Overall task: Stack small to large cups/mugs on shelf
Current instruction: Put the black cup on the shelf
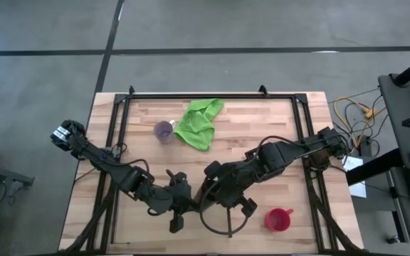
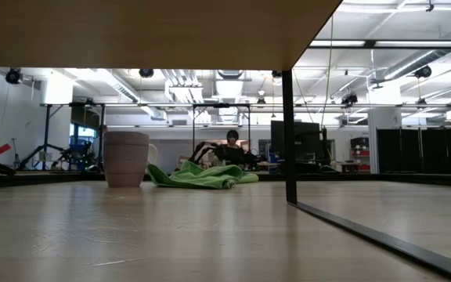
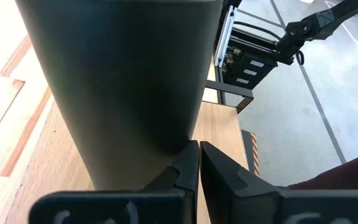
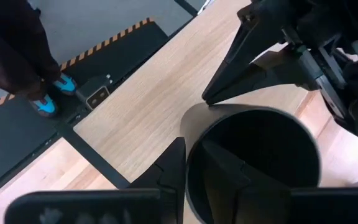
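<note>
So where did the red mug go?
In the high view the red mug sits on the wooden table near the front edge, on the right side, just right of the right gripper and far from the purple cup.

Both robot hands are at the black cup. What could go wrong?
The right gripper pinches only the rim of the black cup, so it might slip. The left gripper crowds the same cup and could knock it loose. The red mug stands nearby and might get bumped.
</note>
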You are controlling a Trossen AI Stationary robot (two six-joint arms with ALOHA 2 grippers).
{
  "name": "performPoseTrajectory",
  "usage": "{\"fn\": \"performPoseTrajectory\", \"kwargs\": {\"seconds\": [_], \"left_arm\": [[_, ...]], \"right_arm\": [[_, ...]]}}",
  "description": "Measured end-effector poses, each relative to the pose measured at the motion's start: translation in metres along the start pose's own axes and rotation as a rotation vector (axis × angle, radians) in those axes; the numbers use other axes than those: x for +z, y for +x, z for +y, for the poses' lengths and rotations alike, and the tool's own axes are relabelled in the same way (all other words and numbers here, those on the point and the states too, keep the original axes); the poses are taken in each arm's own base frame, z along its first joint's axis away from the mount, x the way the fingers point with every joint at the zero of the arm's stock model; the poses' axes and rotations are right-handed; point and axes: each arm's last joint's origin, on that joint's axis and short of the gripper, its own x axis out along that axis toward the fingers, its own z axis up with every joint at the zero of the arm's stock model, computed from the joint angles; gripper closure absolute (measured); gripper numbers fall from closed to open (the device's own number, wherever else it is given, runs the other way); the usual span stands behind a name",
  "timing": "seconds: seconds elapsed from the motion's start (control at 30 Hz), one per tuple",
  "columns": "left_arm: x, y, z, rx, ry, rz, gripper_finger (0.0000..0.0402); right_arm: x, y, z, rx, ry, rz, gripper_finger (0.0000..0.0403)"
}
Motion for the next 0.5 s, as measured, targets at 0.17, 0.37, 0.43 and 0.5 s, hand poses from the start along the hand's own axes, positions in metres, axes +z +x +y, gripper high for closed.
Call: {"fn": "performPoseTrajectory", "kwargs": {"seconds": [0.17,0.37,0.43,0.5], "left_arm": [[-0.0014,0.0007,0.0010,0.004,0.001,0.004,0.0402],[-0.0010,0.0009,0.0015,0.005,0.001,0.003,0.0402],[-0.0010,0.0009,0.0015,0.005,0.001,0.003,0.0402],[-0.0010,0.0009,0.0015,0.005,0.001,0.003,0.0402]], "right_arm": [[0.0000,0.0000,0.0002,0.001,0.000,0.001,0.0361],[0.0025,0.0008,0.0047,0.008,-0.011,-0.008,0.0376],[0.0054,0.0011,0.0066,0.007,-0.014,-0.030,0.0382],[0.0078,0.0013,0.0074,0.004,-0.010,-0.049,0.0386]]}}
